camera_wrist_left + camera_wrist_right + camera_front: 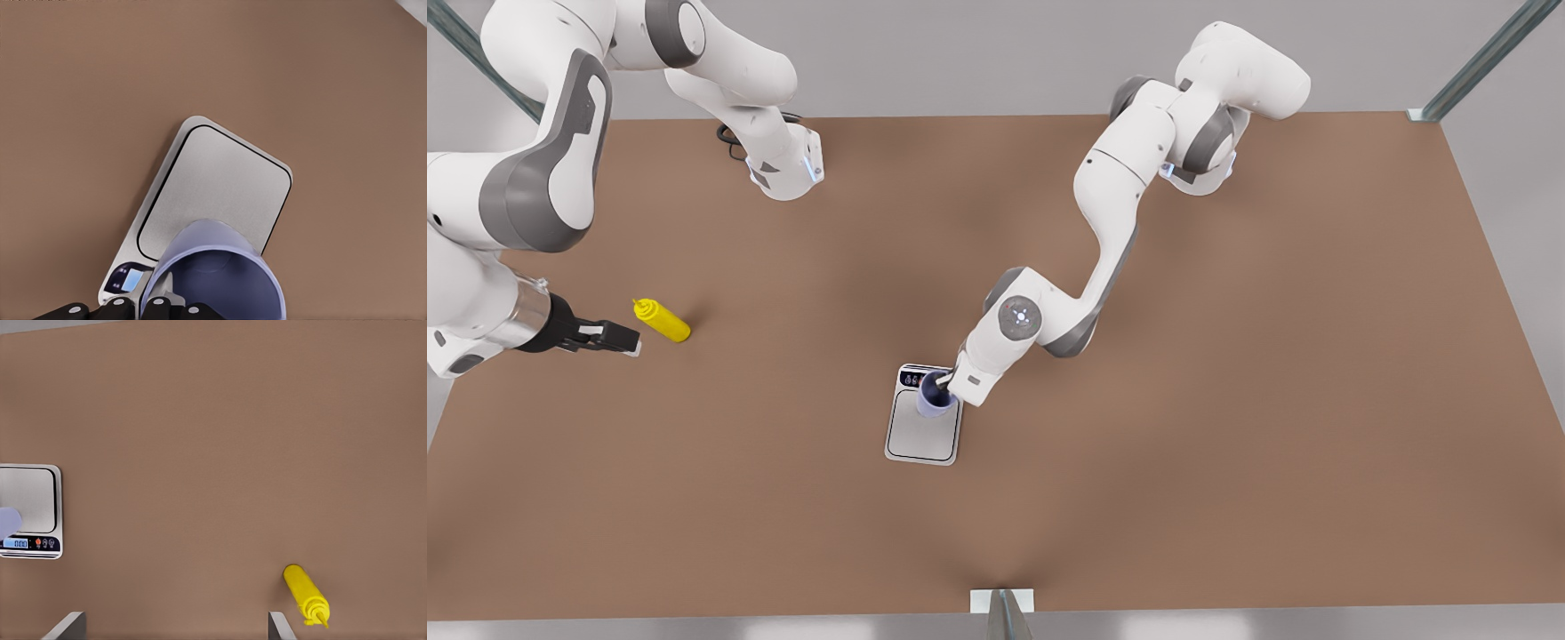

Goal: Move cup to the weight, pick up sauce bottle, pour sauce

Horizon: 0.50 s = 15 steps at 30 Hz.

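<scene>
Lavender cup (935, 396) upright on the weight (923, 434), at the display end of the grey plate, inside empty as far as the left wrist view shows. Held at the rim by the left gripper (951, 380), fingers clenched on the cup wall. Rest of the plate bare toward the counter's near edge. Yellow sauce bottle (662, 320) lying on its side on the brown counter (1227, 427), well apart from the weight toward the front view's left, contents not visible. Right gripper (630, 341) just beside the bottle, released, fingers spread, touching nothing. Wide bare counter between bottle and weight, and more open surface on the front view's right.
</scene>
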Each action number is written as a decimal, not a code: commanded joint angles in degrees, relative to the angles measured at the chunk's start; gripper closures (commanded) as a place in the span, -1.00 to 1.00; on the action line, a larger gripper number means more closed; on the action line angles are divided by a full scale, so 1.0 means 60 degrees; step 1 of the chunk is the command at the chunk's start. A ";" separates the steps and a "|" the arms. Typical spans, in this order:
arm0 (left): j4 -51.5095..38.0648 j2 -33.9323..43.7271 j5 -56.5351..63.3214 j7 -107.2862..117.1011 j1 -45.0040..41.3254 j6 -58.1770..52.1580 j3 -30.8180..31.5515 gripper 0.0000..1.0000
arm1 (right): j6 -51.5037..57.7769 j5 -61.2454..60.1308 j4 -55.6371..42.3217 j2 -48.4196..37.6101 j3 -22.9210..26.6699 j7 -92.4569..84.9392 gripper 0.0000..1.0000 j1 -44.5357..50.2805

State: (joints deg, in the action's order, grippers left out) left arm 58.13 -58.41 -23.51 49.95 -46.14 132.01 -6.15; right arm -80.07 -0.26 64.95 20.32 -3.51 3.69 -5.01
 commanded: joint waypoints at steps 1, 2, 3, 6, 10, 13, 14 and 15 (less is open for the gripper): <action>0.0008 -0.0021 -0.0579 -0.0035 0.0000 0.0030 0.0000 0.57 | 0.0000 0.0000 0.0000 -0.0003 0.0000 0.0000 -1.00 0.0000; -0.0006 -0.0021 -0.0579 -0.0035 -0.0044 0.0030 0.0000 0.57 | 0.0000 0.0000 0.0000 -0.0003 0.0000 0.0000 -1.00 0.0000; 0.0008 -0.0021 -0.0579 -0.0035 -0.0044 0.0030 0.0015 0.57 | 0.0000 0.0000 0.0000 0.0011 0.0000 -0.0015 -1.00 0.0000; 0.0008 -0.0021 -0.0579 -0.0035 -0.0044 0.0030 0.0000 0.57 | 0.0000 0.0000 -0.0015 0.0011 0.0014 -0.0015 -1.00 0.0000; 0.0008 -0.0079 -0.0579 -0.0035 -0.0044 0.0045 0.0000 0.44 | 0.0000 0.0000 0.0000 0.0011 0.0000 -0.0015 -1.00 0.0000; 0.0008 -0.0079 -0.0579 -0.0035 -0.0029 0.0045 0.0000 -0.24 | 0.0000 0.0000 0.0000 0.0011 0.0014 -0.0029 -1.00 0.0000; -0.0006 -0.0079 -0.0579 -0.0035 -0.0029 0.0045 0.0001 -0.70 | 0.0000 -0.0015 0.0000 0.0011 0.0014 -0.0029 -1.00 0.0000; -0.0006 -0.0065 -0.0579 -0.0035 -0.0029 0.0030 0.0000 -0.88 | 0.0000 0.0000 0.0000 0.0011 0.0014 -0.0029 -1.00 0.0000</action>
State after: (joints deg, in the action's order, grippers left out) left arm 58.10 -58.81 -26.27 49.78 -46.31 132.20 -6.10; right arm -80.07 -0.29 64.95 20.40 -3.43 3.52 -5.01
